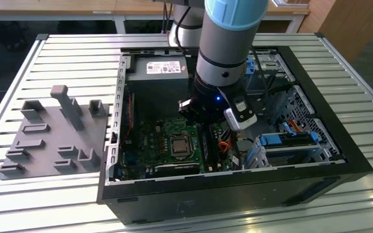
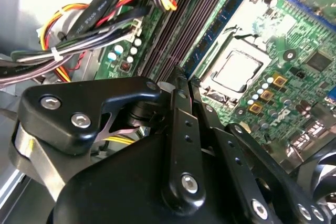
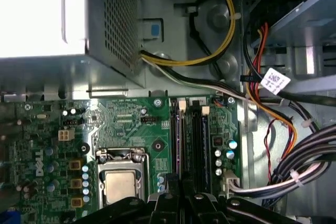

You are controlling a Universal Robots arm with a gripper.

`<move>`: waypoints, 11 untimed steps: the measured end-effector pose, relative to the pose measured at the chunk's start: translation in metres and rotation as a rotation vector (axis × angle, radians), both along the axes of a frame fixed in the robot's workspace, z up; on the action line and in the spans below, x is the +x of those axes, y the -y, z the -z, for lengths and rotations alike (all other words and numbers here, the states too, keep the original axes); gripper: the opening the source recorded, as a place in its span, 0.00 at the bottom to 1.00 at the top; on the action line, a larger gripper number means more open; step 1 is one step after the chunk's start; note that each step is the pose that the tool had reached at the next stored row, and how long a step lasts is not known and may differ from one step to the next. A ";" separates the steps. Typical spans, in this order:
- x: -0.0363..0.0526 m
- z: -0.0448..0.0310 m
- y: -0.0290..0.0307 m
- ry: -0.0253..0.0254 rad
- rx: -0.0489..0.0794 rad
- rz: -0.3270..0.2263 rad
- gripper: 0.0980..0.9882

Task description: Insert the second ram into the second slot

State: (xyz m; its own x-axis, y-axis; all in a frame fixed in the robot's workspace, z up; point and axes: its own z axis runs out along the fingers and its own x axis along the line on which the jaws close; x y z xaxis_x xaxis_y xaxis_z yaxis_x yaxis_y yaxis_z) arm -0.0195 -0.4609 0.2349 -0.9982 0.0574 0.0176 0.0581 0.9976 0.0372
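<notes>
**Gripper down at the memory slots, stick on edge in the bank**

The arm (image 1: 228,53) reaches down into the open computer case (image 1: 342,160) on the slatted counter (image 1: 76,58).

In the second wrist view the gripper (image 2: 179,80) is clenched. Its fingers are drawn together, tips low over the near end of the memory slots (image 2: 191,19). I cannot tell whether the stick's edge is nipped between them or they merely bear on it.

The second ram (image 2: 224,18), as I judge it, is the blue stick standing on edge in the bank, on the side next to the CPU socket (image 2: 236,72). In the first wrist view the second ram (image 3: 177,145) reads as a thin bluish line running away from the gripper (image 3: 182,195), roughly in line with it. How deep it sits cannot be read.

Step in hand, by my judgement, is the seating push.
- Load straight down into the slot.
- Keep the board upright so it is not levered sideways.
- Spread pressure along its length, since both end clips need to close.
- Keep off the cable bundle (image 2: 89,38), which lies just beside the bank on the side away from the socket.

The long axis lies along the slot, parallel to the socket's side. One end points toward the power supply (image 3: 113,24); the other is under the gripper. The flat faces are vertical, one turned to the socket.
</notes>
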 end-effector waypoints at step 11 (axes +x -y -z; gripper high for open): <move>0.0016 0.0064 0.0067 0.0000 0.001 -0.018 0.04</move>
State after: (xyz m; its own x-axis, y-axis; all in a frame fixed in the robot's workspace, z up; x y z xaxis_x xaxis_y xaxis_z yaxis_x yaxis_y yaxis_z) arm -0.0179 -0.4676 0.2285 -0.9990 0.0399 0.0177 0.0405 0.9984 0.0382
